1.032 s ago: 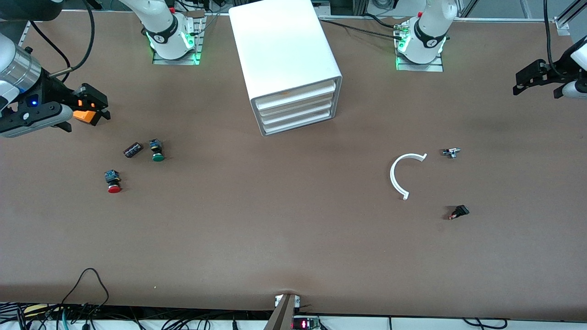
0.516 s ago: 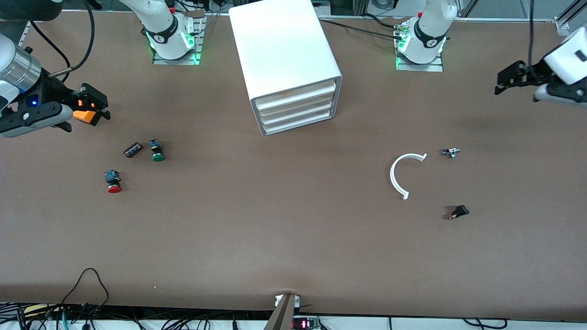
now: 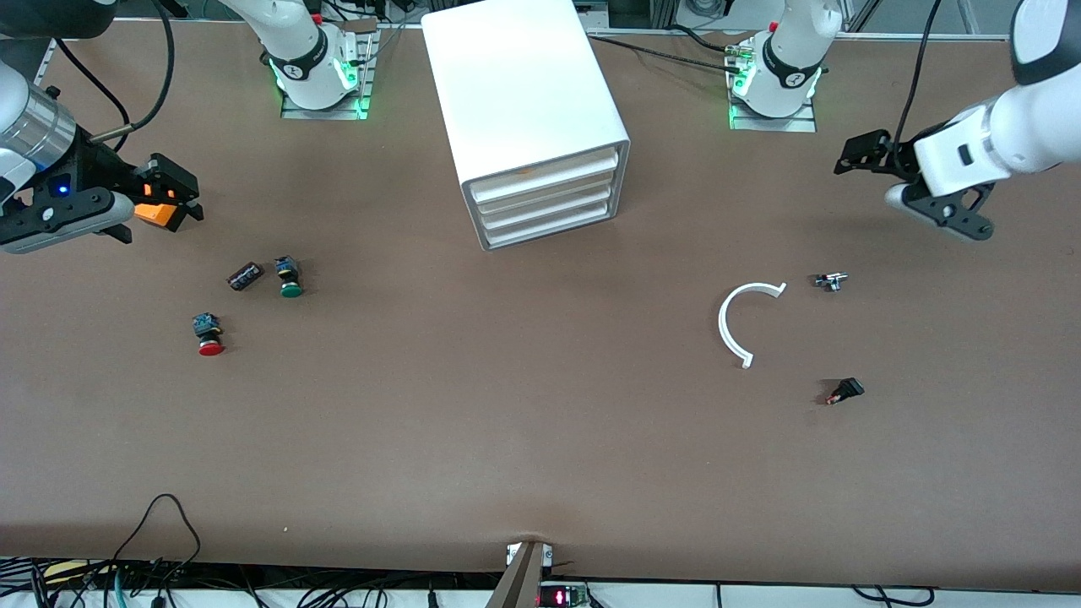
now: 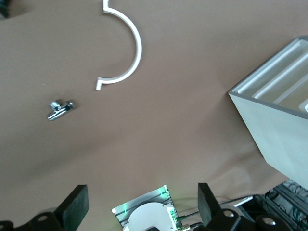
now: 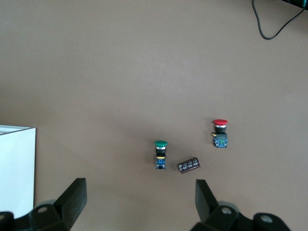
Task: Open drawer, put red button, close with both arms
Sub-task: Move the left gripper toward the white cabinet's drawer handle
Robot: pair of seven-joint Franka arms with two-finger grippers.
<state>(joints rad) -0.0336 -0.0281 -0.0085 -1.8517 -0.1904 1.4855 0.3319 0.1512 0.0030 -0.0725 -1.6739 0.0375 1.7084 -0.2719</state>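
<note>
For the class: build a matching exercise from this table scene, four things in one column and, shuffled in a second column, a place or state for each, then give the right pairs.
Things:
1. red button
2. green button
3. white curved piece
4. drawer

Places or states:
A. pushed in, second from top of the white cabinet
B. beside a small dark cylinder
C. toward the left arm's end of the table
D. nearest the front camera of the pieces at the right arm's end

Pairs: 1-D, 2-B, 3-C, 4-A
</note>
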